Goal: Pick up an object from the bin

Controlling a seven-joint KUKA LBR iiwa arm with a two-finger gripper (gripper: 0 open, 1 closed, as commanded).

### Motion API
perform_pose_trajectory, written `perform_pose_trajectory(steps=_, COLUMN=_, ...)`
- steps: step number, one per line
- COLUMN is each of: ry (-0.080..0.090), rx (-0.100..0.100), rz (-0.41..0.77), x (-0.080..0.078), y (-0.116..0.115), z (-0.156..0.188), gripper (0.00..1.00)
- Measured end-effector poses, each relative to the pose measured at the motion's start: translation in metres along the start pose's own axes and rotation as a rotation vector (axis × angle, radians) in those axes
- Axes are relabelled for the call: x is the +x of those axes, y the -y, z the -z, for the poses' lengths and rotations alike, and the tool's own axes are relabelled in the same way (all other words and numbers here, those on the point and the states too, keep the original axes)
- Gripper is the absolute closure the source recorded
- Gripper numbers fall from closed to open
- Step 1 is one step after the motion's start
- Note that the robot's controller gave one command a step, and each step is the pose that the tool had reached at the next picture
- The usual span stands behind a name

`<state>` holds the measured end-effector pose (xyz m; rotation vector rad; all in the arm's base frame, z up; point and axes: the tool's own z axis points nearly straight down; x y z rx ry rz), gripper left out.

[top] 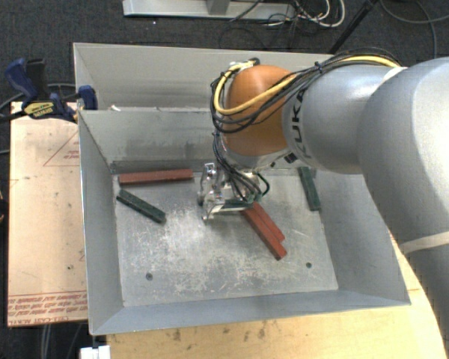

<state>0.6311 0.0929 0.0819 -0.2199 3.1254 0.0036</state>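
Your grey bin (101, 215) holds at least five small sticks, and they all lie flat on its floor.

On the left, near the back wall, you see a long red-brown stick (156, 176). It lies almost straight across. Just in front of it is a dark green stick (141, 206). It is shorter and slanted, with its right end nearer the front. These two are close together but do not touch.

In the middle of the bin your tool (213, 200) hangs low, right down by the floor. It is shiny metal with thin wires (251, 189) around it. The big orange cover (254, 107) sits above it. You cannot tell if the tool is apart or together, and you cannot tell if it has anything clamped.

Just to the right of the tool lie two other red-brown sticks, side by side. They slant toward the front and the right, and their upper ends sit right at the tool. Whether they touch is hard to see. These are the things nearest to your tool.

Further right, by the right wall, is the other green stick (310, 189). It points toward the back wall, and the thick silver arm (359, 118) covers its far end.
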Motion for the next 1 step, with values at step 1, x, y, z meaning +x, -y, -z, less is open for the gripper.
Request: perform_pose_trajectory(steps=1, ry=-0.007, rx=0.001, rz=-0.048, x=-0.0048, y=0.0106, z=0.2062, gripper=1.0)
